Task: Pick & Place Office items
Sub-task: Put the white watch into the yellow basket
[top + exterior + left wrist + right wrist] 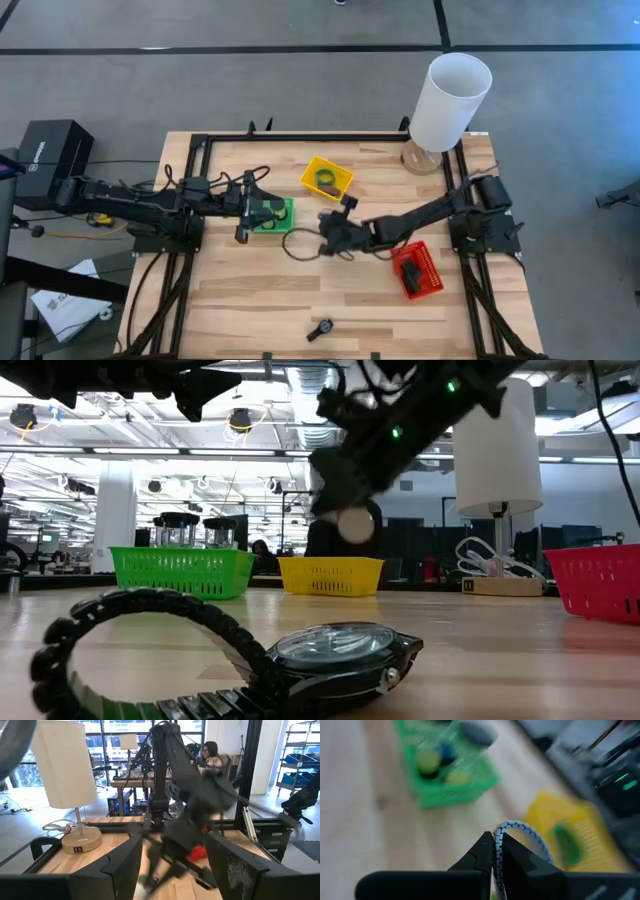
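Wooden slatted table (250, 290) on a grey floor, and from the high view three mesh trays sit across it: green tray (272, 214), yellow tray (327, 178), red tray (417, 269), with a white lamp (448, 100) at the far corner. The left gripper (242, 212) hangs over the green tray, fingers well apart and nothing between them, looking as if it has dropped something off there. The right gripper (322, 240) reaches to mid-table with a thin looped cable (296, 243) at its tip. A wristwatch (320, 329) lies alone near the front edge, not yet collected.

Low view now: that wristwatch (300, 660) fills the foreground, flat on the wood, the trays lined up behind.

Left wrist view: its own fingers (125, 865) stand wide, framing the other arm, empty.

Right wrist view: fingers (482, 852) pinched tight on a blue-and-white braided cable (520, 832), which arcs upward. Held that way, it looks bound for a tray; the yellow tray (560, 820) and the green tray (450, 775) lie ahead.
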